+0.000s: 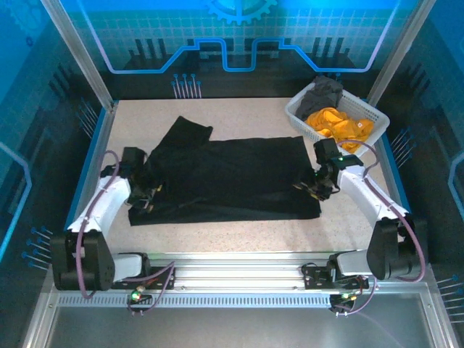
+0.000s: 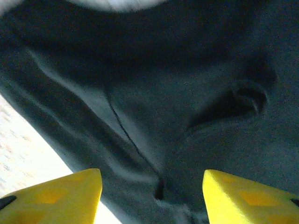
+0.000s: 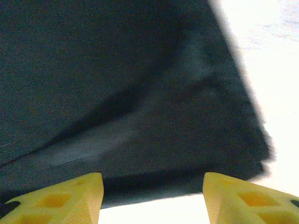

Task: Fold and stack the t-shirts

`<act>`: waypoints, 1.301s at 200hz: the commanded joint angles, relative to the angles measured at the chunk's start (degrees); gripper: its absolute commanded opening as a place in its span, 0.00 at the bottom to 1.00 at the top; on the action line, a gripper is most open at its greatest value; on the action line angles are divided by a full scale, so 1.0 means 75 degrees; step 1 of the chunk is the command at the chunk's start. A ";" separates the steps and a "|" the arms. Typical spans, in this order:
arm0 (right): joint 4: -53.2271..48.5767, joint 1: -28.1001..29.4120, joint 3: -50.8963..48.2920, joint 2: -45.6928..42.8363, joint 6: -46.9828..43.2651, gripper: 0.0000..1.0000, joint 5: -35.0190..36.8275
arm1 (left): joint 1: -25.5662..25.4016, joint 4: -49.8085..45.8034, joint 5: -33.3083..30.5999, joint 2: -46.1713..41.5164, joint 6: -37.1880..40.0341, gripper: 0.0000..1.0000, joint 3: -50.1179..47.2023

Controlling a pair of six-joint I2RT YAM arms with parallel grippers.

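currently the large black t-shirt [image 1: 225, 177] is lying spread flat across the middle of the speckled desk [image 1: 239, 116], its body running from left to right and one sleeve [image 1: 185, 132] angling away toward the far left. the left fingers [image 2: 60, 198] are moving over the shirt's left end, near its front corner, and from the left wrist their yellow tips are standing wide apart, released, with wrinkled dark cloth and a seam line lying beneath the gap; a strip of pale desk is showing at the lower left of that view. the right fingers [image 3: 60, 198] are at the shirt's right end, close to its near right corner, and they too are spread apart and gripping nothing, with the cloth's edge and a corner of bare desk showing past them. whether either set of tips is actually touching the fabric is not clear. at the far right corner of the desk a white lattice basket [image 1: 299, 110] is sitting apart from the black shirt, and it is holding the orange-yellow t-shirt [image 1: 337, 125], crumpled toward its near side, and the dark grey t-shirt [image 1: 324, 90], bunched at its far end and rising over the rim.
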 commanded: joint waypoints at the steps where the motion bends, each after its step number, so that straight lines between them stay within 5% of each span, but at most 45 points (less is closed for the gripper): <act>1: 0.1935 0.0513 0.0099 0.0285 -0.0306 0.65 -0.2265 | -0.0875 0.0428 0.0741 0.0131 -0.1690 0.62 -0.0484; 31: 0.2396 0.1115 0.0562 0.0743 -0.0353 0.67 -0.2920 | -0.1623 0.1811 0.0932 0.0555 -0.2654 0.63 -0.0968; 65: 0.2469 0.1198 0.0540 0.0836 -0.0167 0.66 -0.2855 | -0.1770 0.1501 0.0776 0.1512 -0.2251 0.57 -0.0354; 105: 0.2198 0.1115 0.0625 0.0766 -0.0224 0.64 -0.2727 | -0.1804 0.1816 0.0536 0.1875 -0.2077 0.24 0.0027; 152: 0.2098 0.0938 0.0580 0.0834 -0.0177 0.61 -0.2765 | -0.1986 0.1199 0.0295 0.2670 -0.1291 0.02 0.1287; 260: 0.1977 0.0772 0.0763 0.1176 -0.0114 0.59 -0.2879 | -0.2587 -0.0368 0.0268 0.5366 0.2084 0.00 0.4412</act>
